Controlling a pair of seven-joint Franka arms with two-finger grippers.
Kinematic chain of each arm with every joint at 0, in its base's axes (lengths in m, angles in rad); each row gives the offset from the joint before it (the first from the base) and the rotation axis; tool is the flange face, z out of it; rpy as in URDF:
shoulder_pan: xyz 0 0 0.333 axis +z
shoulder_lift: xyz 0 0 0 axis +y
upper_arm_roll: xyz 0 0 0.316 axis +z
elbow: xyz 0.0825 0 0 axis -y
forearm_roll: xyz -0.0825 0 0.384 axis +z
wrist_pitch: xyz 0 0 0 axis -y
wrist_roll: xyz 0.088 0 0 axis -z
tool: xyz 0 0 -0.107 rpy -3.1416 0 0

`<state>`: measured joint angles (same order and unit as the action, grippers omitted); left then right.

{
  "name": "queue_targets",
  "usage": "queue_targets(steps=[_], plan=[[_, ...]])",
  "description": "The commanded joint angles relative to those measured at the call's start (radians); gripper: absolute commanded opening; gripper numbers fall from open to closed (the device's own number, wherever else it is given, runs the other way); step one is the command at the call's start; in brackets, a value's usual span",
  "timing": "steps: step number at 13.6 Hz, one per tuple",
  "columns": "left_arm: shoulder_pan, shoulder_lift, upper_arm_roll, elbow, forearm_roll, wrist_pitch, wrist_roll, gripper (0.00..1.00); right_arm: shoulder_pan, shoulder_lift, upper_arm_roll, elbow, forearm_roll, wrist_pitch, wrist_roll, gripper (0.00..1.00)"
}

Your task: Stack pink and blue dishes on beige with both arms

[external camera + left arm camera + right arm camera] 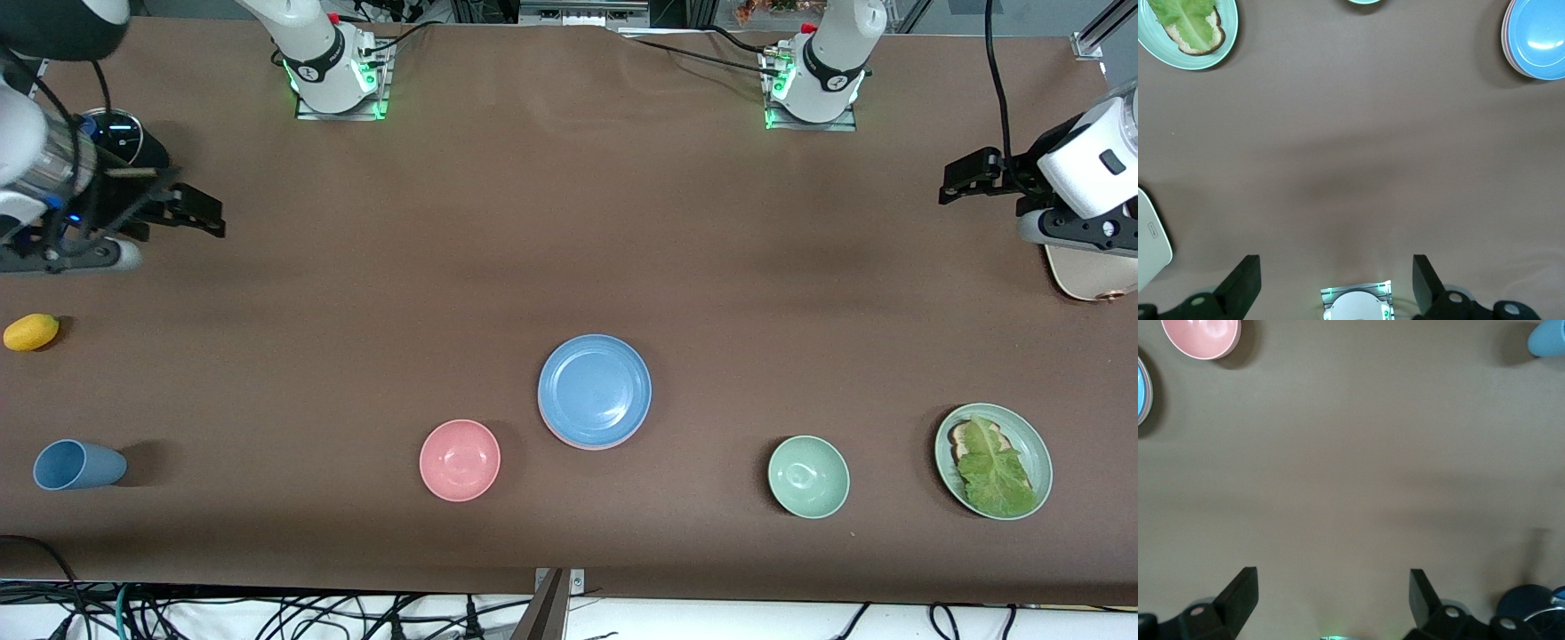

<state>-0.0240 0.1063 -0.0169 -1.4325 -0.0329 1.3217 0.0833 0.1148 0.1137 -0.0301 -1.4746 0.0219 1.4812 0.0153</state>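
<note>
The sky blue plate lies on top of a stack near the table's middle, also seen in the left wrist view and at the edge of the right wrist view. Under it only a thin rim of the salmon pink plate shows. The beige plate is hidden; I cannot see it below them. My left gripper hangs open and empty over the left arm's end of the table. The right gripper hangs open and empty over the right arm's end.
A pink bowl and a pale green bowl flank the stack, nearer the front camera. A green plate carries bread and lettuce. A blue cup and a yellow fruit lie at the right arm's end.
</note>
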Motion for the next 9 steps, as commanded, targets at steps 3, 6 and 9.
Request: queue_targets(steps=[3, 6, 9], plan=[[0.007, 0.029, -0.006, 0.058, 0.016, -0.007, -0.004, 1.0, -0.038, -0.095, 0.015, -0.061, -0.002, -0.044, -0.034, 1.0], [0.009, 0.041, -0.003, 0.066, 0.016, -0.007, -0.002, 1.0, -0.038, -0.08, 0.007, -0.02, -0.008, -0.064, -0.037, 1.0], [0.007, 0.041, -0.005, 0.069, 0.015, -0.006, -0.002, 1.0, -0.038, -0.072, 0.006, -0.004, -0.013, -0.075, -0.037, 1.0]])
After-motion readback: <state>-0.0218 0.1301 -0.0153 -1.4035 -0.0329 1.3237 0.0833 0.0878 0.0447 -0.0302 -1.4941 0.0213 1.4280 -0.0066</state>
